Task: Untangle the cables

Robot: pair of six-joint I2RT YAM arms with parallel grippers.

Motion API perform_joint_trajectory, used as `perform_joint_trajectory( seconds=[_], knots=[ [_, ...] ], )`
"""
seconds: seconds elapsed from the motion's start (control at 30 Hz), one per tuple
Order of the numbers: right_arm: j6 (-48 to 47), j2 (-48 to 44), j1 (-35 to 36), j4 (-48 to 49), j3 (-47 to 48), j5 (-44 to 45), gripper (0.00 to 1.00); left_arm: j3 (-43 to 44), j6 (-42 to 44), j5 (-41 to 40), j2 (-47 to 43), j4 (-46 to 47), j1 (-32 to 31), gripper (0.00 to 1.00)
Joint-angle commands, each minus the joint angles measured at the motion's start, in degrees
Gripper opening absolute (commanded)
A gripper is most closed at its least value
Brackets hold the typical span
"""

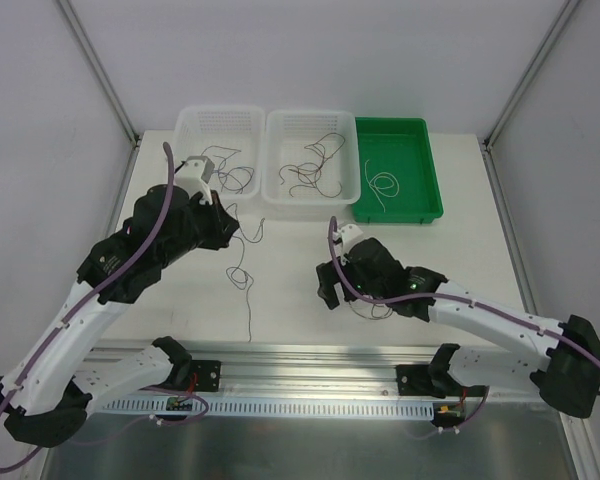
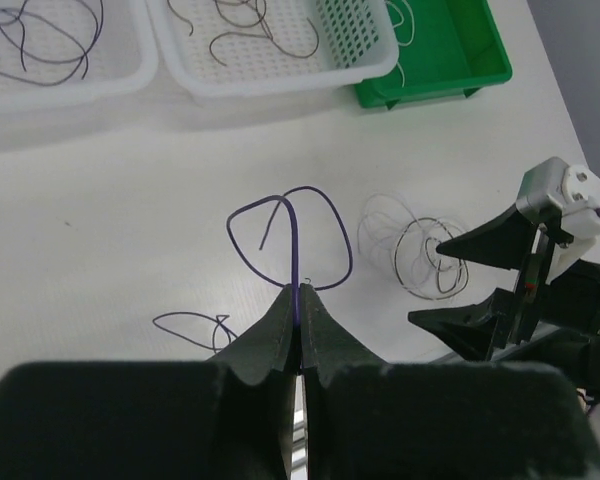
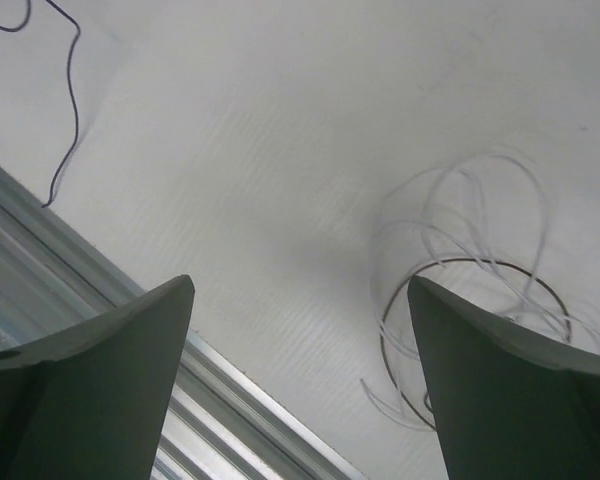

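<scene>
White table (image 3: 280, 120), cables (image 3: 460, 262) by right end effector (image 3: 300, 287)

A: What stands around the white table (image 1: 300, 300)?
B: Plain pale panels: a far wall (image 1: 310, 50), a left wall (image 1: 30, 150), a right wall (image 1: 580, 150). Metal posts (image 1: 96, 68) mark the far corners.
A: And on the near side?
B: A metal rail (image 1: 310, 375) along the edge. The light is even and soft.

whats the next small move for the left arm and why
Probably carry the purple cable, pinched in the shut left gripper, toward the leftmost white basket, which holds similar dark strands; the open right gripper holds nothing.
</scene>
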Motion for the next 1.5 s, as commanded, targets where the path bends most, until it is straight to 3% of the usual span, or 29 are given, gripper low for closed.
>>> perform_joint_trajectory(
  seconds=[0.0, 0.4, 0.73, 1.0, 1.3, 1.4, 1.47],
  knots=[
    [1.12, -6.68, 0.15, -7.20, -0.13, 10.54, 0.95, 7.21, 3.90, -2.00, 4.12, 3.77, 0.56, 0.00],
    [5.95, -20.75, 0.06, -17.32, -5.76, 18.12, 1.00, 34.98, 16.03, -15.19, 22.84, 5.88, 4.41, 0.00],
    [6.31, -26.65, 0.15, -21.81, -6.11, 19.35, 0.97, 54.31, 18.40, -10.71, 39.90, 9.92, 16.89, 0.00],
    [6.75, -28.14, 0.15, -22.87, -7.60, 20.49, 0.97, 54.78, 17.09, -7.29, 51.50, 14.67, 24.90, 0.00],
    [7.62, -25.77, 0.06, -23.22, -8.39, 21.37, 0.97, 45.57, 14.63, -3.95, 62.24, 17.39, 29.73, 0.01],
    [8.06, -24.63, 0.15, -23.04, -8.31, 21.64, 0.97, 41.43, 13.13, -1.05, 63.56, 17.31, 30.00, 0.11],
    [8.33, -24.02, 0.07, -22.96, -8.13, 21.64, 0.97, 39.23, 12.17, -0.16, 62.95, 17.31, 29.92, 0.25]
  ],
)
